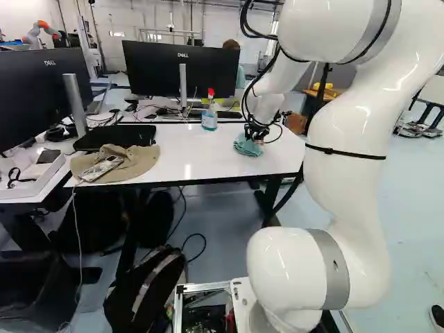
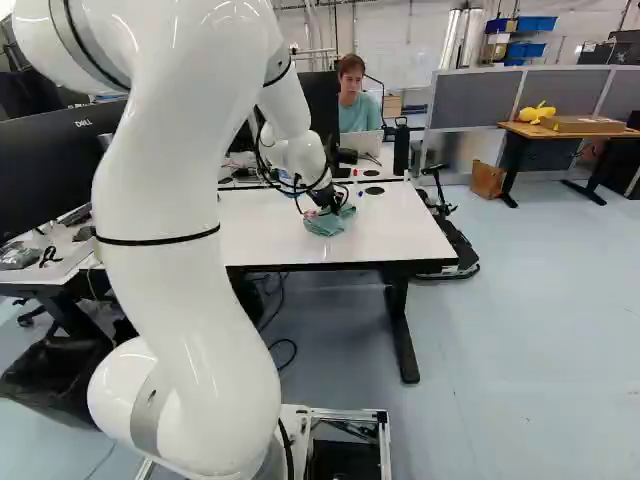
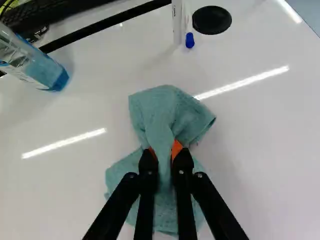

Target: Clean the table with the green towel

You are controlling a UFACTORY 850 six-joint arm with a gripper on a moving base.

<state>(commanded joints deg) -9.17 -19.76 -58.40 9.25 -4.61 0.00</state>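
The glossy white table (image 1: pixel 201 159) has the green towel (image 3: pixel 165 112) on it, pinched between the fingers of the gripper (image 1: pixel 259 136). Ahead of the fingers — a blue-tipped marker (image 3: pixel 189 40) and a round black disc (image 3: pixel 212 20). Ahead to their left stands a spray bottle (image 1: pixel 209 119); farther left, a tan cap (image 1: pixel 135 165) and a flat black item (image 1: pixel 114 137).

I see a tan cap (image 1: pixel 142 159) | spray bottle (image 1: pixel 209 120) before black monitor (image 1: pixel 156 69) | backpack (image 1: pixel 132 298) below | blue-tipped marker (image 3: pixel 189 40) beside black disc (image 3: pixel 212 20)

I've got bright light in every view, and glare streaks on the table (image 3: pixel 65 195) either side of the towel (image 3: pixel 160 110). Faint shadows lie near the towel; highlights gleam on my arm (image 1: pixel 347 187).
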